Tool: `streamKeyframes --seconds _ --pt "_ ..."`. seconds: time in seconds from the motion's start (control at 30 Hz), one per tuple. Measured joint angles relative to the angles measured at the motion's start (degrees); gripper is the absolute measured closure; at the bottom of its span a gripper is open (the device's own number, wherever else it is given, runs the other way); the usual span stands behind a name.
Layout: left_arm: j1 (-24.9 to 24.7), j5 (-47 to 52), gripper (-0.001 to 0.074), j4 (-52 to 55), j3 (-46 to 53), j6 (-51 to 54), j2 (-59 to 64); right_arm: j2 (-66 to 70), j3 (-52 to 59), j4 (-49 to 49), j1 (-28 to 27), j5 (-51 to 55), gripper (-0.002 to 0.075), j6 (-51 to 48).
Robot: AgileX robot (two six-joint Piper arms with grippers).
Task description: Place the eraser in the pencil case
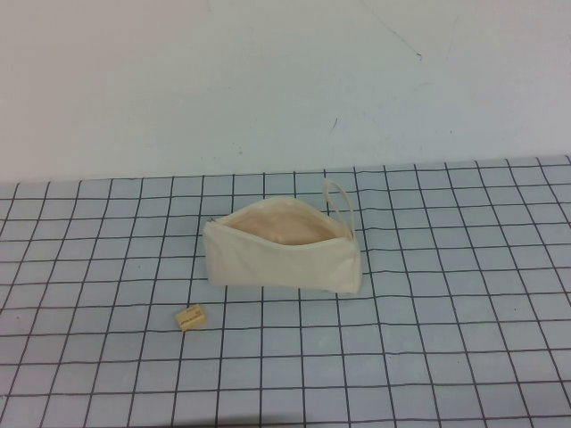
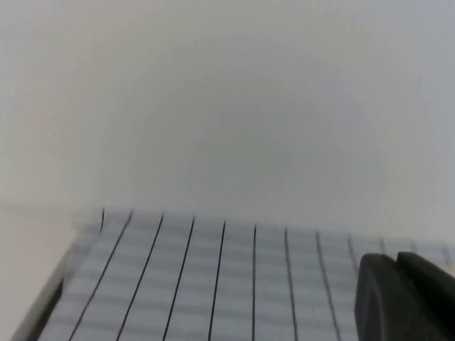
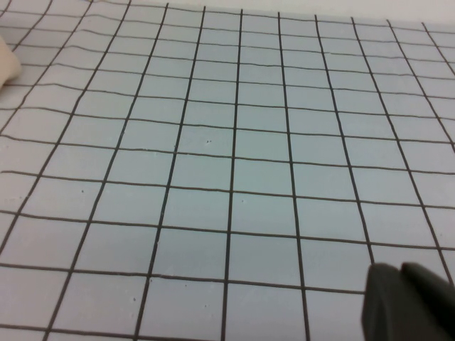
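Note:
The cream-white pencil case (image 1: 284,260) lies on the grid mat in the middle of the high view. Its zip is open, showing the peach lining (image 1: 285,227), and its loop strap (image 1: 340,200) is at its far right end. The small tan eraser (image 1: 191,318) lies on the mat in front of the case's left end, apart from it. Neither arm shows in the high view. My left gripper (image 2: 398,260) shows only in its wrist view, fingers together, empty, raised well short of the mat's far edge. My right gripper (image 3: 399,271) is shut and empty above bare mat; a cream edge of the case (image 3: 7,65) shows there.
The blue-grey grid mat (image 1: 464,303) covers the table. A plain pale wall (image 1: 285,80) rises behind it. In the left wrist view the mat's edge (image 2: 50,298) and the wall show.

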Motion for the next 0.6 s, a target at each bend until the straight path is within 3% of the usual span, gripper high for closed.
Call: streamKeyframes --seconds 0.17,0.33,0.6 --pt "0.0 15.7 0.0736 -4.77 -6.17 6.67 13.45 0.0 0.0 0.0 0.0 0.0 0.0726 0.0" --pt "0.0 17.8 0.0736 -14.22 -6.95 13.45 27.46 0.0 0.0 0.0 0.0 0.0 0.0726 0.0" --pt "0.0 17.01 0.0736 -44.5 -11.8 52.32 51.36 0.0 0.0 0.0 0.0 0.0 0.0726 0.0"
